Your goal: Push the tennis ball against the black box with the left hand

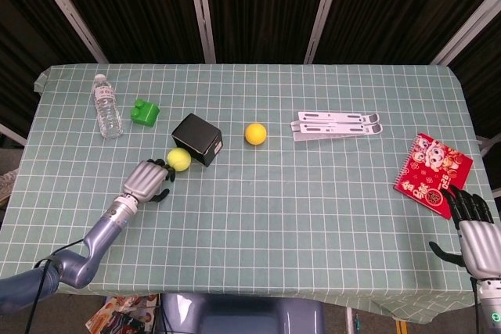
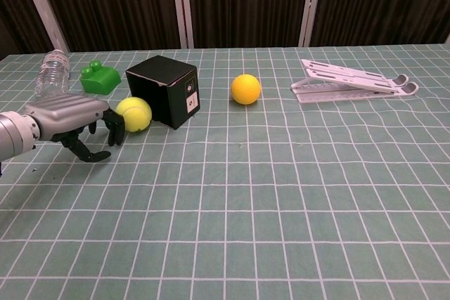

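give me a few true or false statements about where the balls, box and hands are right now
1. The tennis ball sits right beside the black box. True.
2. The left hand is just left of the tennis ball, fingers toward it. True.
3. The orange ball lies between the tennis ball and the left hand. False: it sits on the far side of the box from them.
4. The right hand holds the red notebook. False: it holds nothing and lies near the notebook's corner.
5. The water bottle stands upright. False: it lies on its side.
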Robot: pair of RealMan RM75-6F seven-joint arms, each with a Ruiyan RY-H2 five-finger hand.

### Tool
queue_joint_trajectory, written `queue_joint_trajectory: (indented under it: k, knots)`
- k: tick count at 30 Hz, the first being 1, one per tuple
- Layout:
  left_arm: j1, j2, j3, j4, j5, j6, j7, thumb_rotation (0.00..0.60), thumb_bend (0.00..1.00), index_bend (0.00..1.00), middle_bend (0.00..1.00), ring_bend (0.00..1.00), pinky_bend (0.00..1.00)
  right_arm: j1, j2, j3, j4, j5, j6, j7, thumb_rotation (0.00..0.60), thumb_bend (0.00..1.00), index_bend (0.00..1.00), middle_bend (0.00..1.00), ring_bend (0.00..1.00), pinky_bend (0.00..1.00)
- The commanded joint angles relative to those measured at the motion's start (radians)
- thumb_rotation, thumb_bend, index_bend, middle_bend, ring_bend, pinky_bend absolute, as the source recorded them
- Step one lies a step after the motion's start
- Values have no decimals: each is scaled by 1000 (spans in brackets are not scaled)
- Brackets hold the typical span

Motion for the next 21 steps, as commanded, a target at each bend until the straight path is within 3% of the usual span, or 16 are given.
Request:
queue_joint_trajectory:
  k: [1, 6, 11, 15, 21]
  knots:
    - [-13, -7, 1, 15, 7, -1, 8, 600, 335, 428, 321, 229, 330, -1, 2, -2, -3, 5, -4, -8, 600, 235, 0, 0, 0, 0]
    - [-33, -14, -11, 34, 1, -5, 17, 600, 335, 430, 319, 221, 282, 0, 3, -4, -10, 12, -13, -21, 600, 234, 0, 0, 0, 0]
    - [-47, -20, -12, 51, -3, -8, 35, 600, 335, 408, 260, 125, 189, -6, 10, -8, -21, 8, -7, -28, 600, 235, 0, 0, 0, 0]
    - [-47, -25, -5, 48, -3, 2, 58, 600, 335, 394, 246, 114, 154, -7, 12, -9, -25, 9, -8, -30, 600, 234, 0, 0, 0, 0]
    - [-49, -42, 10, 69, 17, 19, 49, 566, 335, 373, 178, 19, 26, -7, 17, -12, -33, 5, -10, -33, 600, 234, 0, 0, 0, 0]
